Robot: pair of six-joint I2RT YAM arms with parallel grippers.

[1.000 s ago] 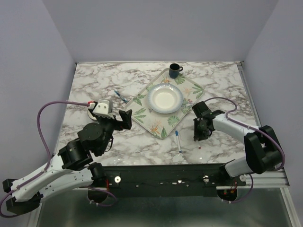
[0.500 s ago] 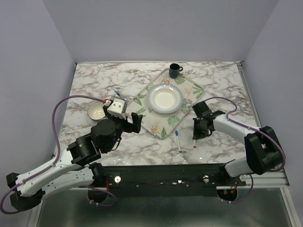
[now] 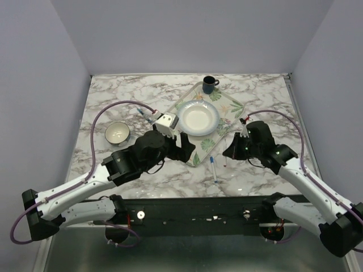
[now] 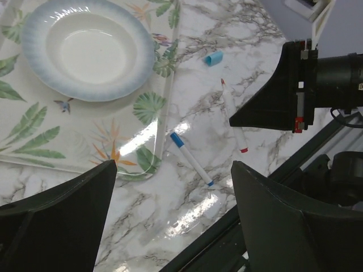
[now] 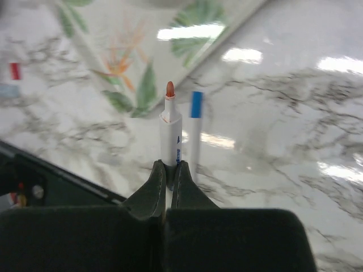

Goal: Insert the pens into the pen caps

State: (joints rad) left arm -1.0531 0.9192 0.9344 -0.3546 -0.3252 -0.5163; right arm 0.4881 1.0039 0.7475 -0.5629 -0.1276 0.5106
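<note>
The right gripper [image 5: 168,168] is clamped shut on the red-tipped white marker [image 5: 170,133]. The marker is gripped by its lower body, and its red tip is pointed away from the wrist, toward the back of the table. The marker is held clear of the table [image 4: 198,102].

The blue-tipped white marker [image 4: 191,160] is laid flat on the table just beside the tray's near corner, close to the held marker but apart from it. The light-blue cap [image 4: 214,58] is seen on the marble farther back, beside the tray's right edge. The dark blue pen [image 3: 143,113] is laid on the table off the tray's left corner.

The left gripper [image 4: 173,167] is held above the tray's near corner with its fingers spread wide and nothing between them. A plate [image 4: 31,56] is set on the tray, with a mug [image 3: 210,84] at the tray's far corner. A small bowl [image 3: 117,132] is placed on the table's left side.
</note>
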